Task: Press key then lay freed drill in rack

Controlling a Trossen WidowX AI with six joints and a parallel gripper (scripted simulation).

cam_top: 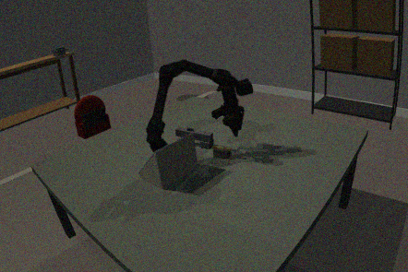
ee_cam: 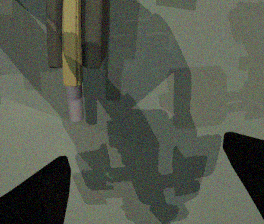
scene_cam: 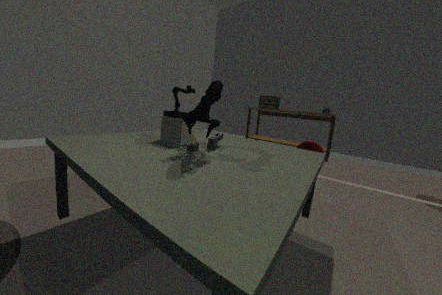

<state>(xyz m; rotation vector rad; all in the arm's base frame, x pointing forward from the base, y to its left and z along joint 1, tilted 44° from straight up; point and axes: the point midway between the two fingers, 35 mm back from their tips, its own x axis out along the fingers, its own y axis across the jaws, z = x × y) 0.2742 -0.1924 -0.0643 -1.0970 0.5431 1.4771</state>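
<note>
My gripper (cam_top: pixel 226 124) (scene_cam: pixel 199 134) (ee_cam: pixel 149 153) is open and empty, raised above the table. A small yellowish-brown assembly (cam_top: pixel 222 151) (scene_cam: pixel 192 147) stands on the table below it. In the wrist view this shows as a narrow yellow bar (ee_cam: pixel 72 45) with a pinkish-grey end (ee_cam: pixel 75 106), between two dark brown side pieces. It lies at the upper left, ahead of the fingertips. I cannot tell the key and the drill apart here. A grey block (cam_top: pixel 199 138) (scene_cam: pixel 215 141) beside the assembly may be the rack; its slots are too dark to tell.
A grey upright panel (cam_top: pixel 177 164) (scene_cam: pixel 171 130) with a dark flat part (cam_top: pixel 203 178) stands near the arm's base on the table (cam_top: pixel 258 210) (scene_cam: pixel 215 203). A red rounded object (cam_top: pixel 92 115) is beyond the table's left side. The arm's shadow crosses the wrist view.
</note>
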